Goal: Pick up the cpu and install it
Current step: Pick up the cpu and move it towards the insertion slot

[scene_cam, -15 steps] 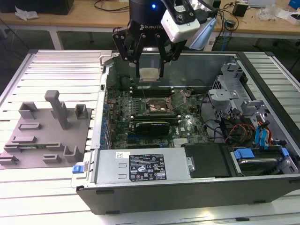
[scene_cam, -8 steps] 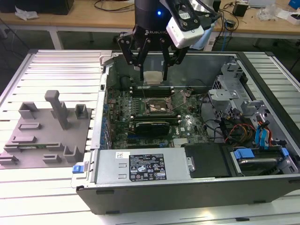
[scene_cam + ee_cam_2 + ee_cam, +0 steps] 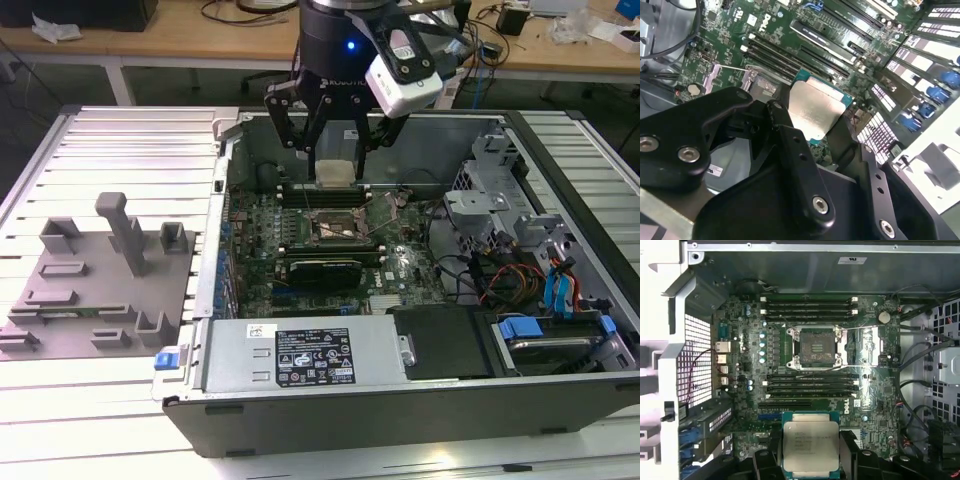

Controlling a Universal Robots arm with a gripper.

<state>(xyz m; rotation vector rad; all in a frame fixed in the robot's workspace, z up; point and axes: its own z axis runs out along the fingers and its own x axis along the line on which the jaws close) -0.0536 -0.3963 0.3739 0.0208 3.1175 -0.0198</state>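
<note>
The cpu (image 3: 335, 172) is a thin square chip with a pale silver top, hanging in the air inside the open computer case. My gripper (image 3: 335, 168) is shut on it, with a black finger on each of two opposite edges. In the first wrist view the cpu (image 3: 811, 445) sits between the gripper's fingers (image 3: 763, 461), and the open dark metal-framed socket (image 3: 817, 346) lies on the green motherboard beyond it. The second wrist view shows the cpu (image 3: 815, 107) held above the memory slots. In the exterior view the socket (image 3: 338, 228) lies just below and in front of the held chip.
A grey tray (image 3: 90, 290) with blocks and posts lies on the exterior view's left, outside the case. The power supply (image 3: 300, 355) fills the case's near side. Drive bays with blue tabs (image 3: 520, 328) and loose cables (image 3: 480, 275) sit on the right. Memory slots (image 3: 810, 382) flank the socket.
</note>
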